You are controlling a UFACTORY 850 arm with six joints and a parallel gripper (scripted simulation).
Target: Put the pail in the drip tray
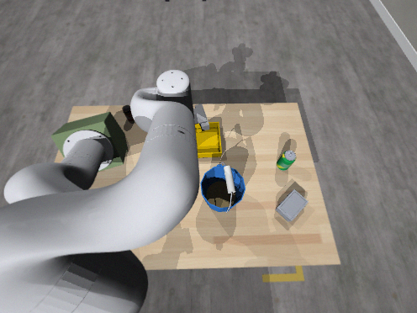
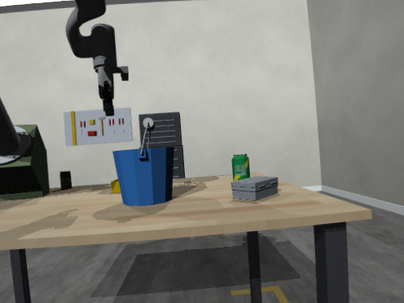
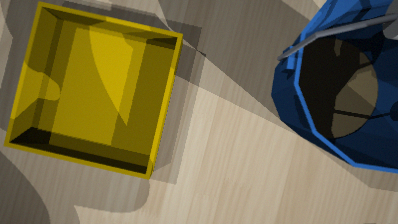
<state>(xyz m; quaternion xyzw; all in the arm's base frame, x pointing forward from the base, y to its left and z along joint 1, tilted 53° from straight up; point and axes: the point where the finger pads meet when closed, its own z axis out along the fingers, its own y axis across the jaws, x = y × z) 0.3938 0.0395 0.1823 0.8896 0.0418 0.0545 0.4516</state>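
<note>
The blue pail (image 1: 222, 187) stands upright on the wooden table, its wire handle with a white grip raised over its mouth. It also shows in the side view (image 2: 143, 175) and at the right of the wrist view (image 3: 340, 95). The yellow drip tray (image 1: 208, 140) lies empty on the table just behind the pail; it fills the left of the wrist view (image 3: 95, 90). My gripper (image 2: 107, 107) is open and empty, high above the table over the tray area, apart from both. In the overhead view the arm hides most of it.
A green can (image 1: 286, 160) stands at the right of the table, and a grey case (image 1: 292, 204) lies in front of it. A green box (image 1: 90, 139) carries the arm's base at the left. A small dark object (image 1: 128, 113) stands at the back left.
</note>
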